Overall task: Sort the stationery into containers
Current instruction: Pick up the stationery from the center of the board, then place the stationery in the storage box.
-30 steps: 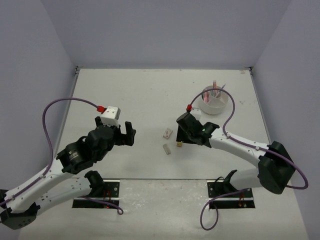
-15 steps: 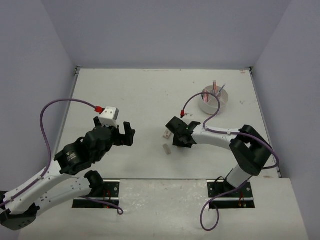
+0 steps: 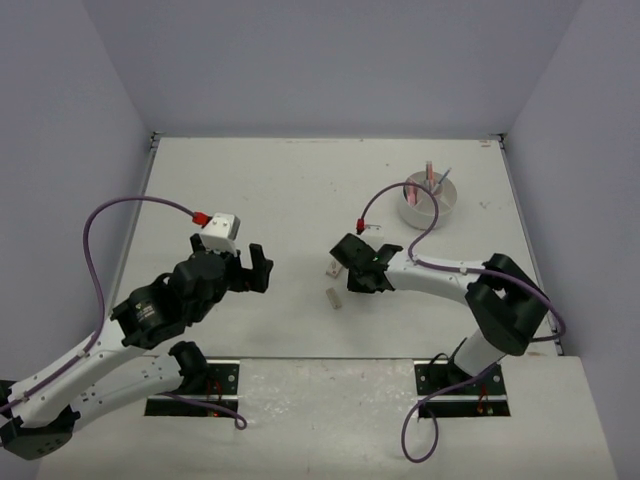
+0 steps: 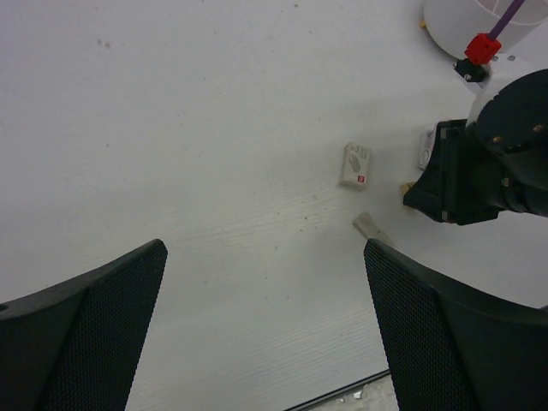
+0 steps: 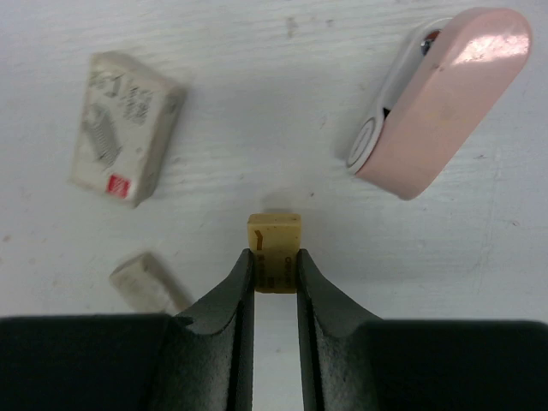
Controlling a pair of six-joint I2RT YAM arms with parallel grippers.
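Note:
My right gripper [image 3: 350,274] is low over the table and shut on a small tan eraser [image 5: 274,250], held between its fingertips. A pink block [image 5: 445,98] lies just ahead to its right but is hidden in the top view [image 3: 334,268]. A white eraser with a red mark [image 5: 127,128] lies ahead to its left and shows in the top view [image 3: 333,298]. A small whitish piece [image 5: 147,281] lies beside the left finger. The white round tub [image 3: 430,203] stands at the back right with pens upright in it. My left gripper [image 3: 255,268] is open and empty, left of the erasers.
In the left wrist view the white eraser [image 4: 355,164] and the whitish piece [image 4: 370,227] lie between my left fingers [image 4: 454,334] and the right arm's black head [image 4: 479,171]. The table's front edge runs on the near side of both grippers.
My right gripper has moved down, close to the table, and now grips the tan eraser that lay beside it. The left arm has hardly moved.

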